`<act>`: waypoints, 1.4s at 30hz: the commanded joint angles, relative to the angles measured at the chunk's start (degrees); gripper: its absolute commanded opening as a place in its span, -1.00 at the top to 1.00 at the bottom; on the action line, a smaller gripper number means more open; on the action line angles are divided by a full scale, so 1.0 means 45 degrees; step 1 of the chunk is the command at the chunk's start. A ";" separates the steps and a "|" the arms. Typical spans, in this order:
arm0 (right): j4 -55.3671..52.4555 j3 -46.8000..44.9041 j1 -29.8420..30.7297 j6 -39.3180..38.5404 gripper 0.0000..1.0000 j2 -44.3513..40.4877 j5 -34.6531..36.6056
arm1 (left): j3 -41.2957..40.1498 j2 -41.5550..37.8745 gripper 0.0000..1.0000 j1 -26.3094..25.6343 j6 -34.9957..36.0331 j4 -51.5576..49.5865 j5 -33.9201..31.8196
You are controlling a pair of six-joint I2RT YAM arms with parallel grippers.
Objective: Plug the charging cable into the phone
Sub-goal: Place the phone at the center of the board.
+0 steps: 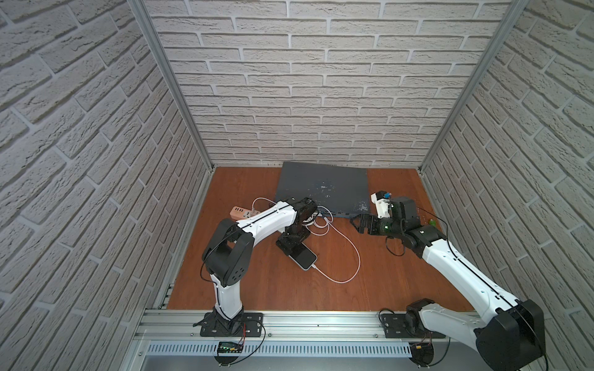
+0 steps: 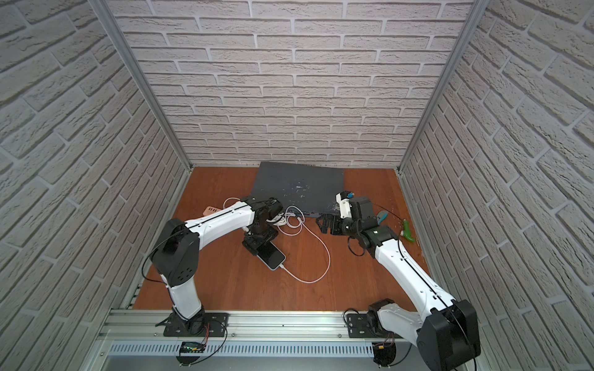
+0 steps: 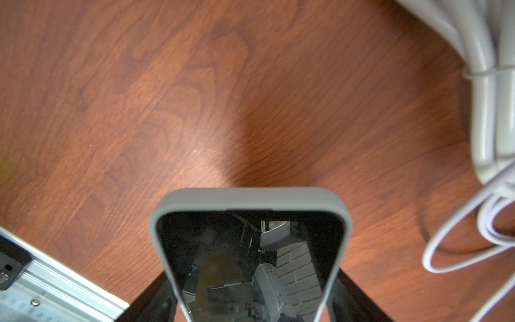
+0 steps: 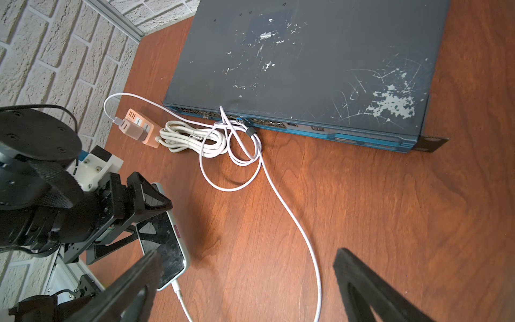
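The phone (image 1: pixel 307 257) (image 2: pixel 273 257) is held above the wooden table, black screen up, in a pale rim. My left gripper (image 1: pixel 289 248) (image 2: pixel 254 248) straddles its far end, and a black finger presses against each long side of the phone (image 3: pixel 250 239) in the left wrist view. The white charging cable (image 1: pixel 357 257) (image 2: pixel 328 258) (image 4: pixel 292 217) sweeps in a wide loop, and its plug (image 4: pixel 176 287) sits in the phone's near end. My right gripper (image 1: pixel 356 223) (image 2: pixel 322 223) (image 4: pixel 248 252) hovers open to the right, with the table and part of the white cable showing between its fingers.
A large dark grey box (image 1: pixel 324 186) (image 4: pixel 306 55) fills the back middle. In front of it lie a bundled white cord (image 4: pixel 189 138) and a pink power strip (image 4: pixel 146 133) holding the charger block (image 4: pixel 129 128). A green tool (image 2: pixel 406 233) lies far right.
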 commanded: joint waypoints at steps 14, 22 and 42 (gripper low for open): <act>0.0093 -0.0023 -0.0179 -0.0241 -0.98 -0.0229 0.0095 | 0.0304 0.0847 1.00 -0.0095 0.0677 -0.0123 0.0507; 0.0192 -0.0135 -0.0233 -0.0261 -0.98 0.0001 0.0126 | 0.0184 0.1230 1.00 -0.0154 0.0990 0.0130 0.0724; 0.0369 -0.0315 -0.0257 -0.0262 -0.98 0.0149 0.0233 | 0.0029 0.1812 1.00 -0.0246 0.1062 0.0428 0.0893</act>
